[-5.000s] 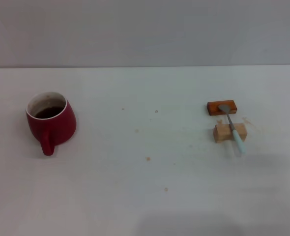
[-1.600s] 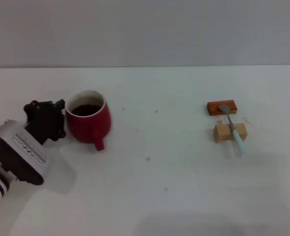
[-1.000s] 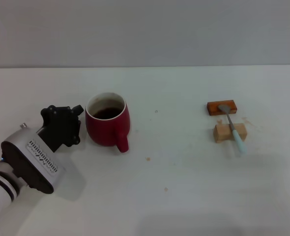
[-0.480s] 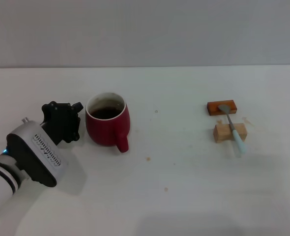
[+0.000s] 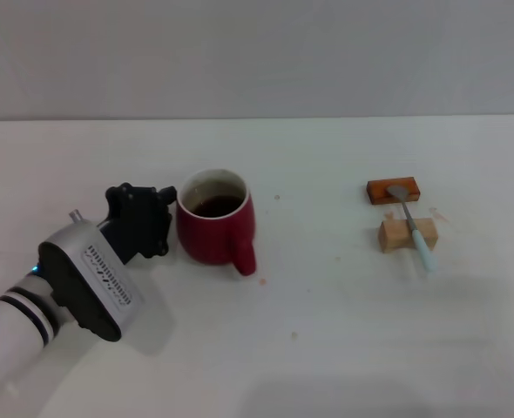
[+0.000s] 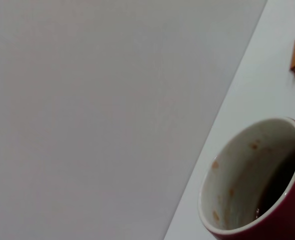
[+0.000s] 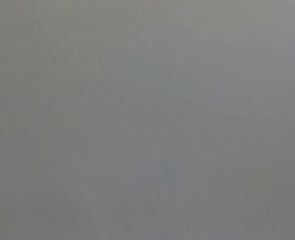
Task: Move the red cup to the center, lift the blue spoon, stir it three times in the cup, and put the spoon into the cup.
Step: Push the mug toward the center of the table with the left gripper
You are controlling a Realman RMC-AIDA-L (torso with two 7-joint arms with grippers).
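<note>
**Clerk:** Two task items on the worktop (image 5: 344,348). Item one: red cup (image 5: 215,231), squat glazed ceramic, dark liquid inside, standing left of the middle with its loop handle turned toward the near edge.

**Checker:** Handling?

**Clerk:** Likely heavy, rigid, breakable, slippery glaze; liquid may slop if jolted. Best pushed low on the body or taken by the handle. Left gripper (image 5: 157,222) sits against its left side; its jaws are almost together.

**Checker:** Item two?

**Clerk:** Blue spoon (image 5: 412,225), toward the right edge, metal bowl on the orange-brown block (image 5: 393,190), neck across the pale wooden block (image 5: 407,235). Probably light, stiff, slim; take it by the overhanging pale handle. Right gripper not seen.
</note>
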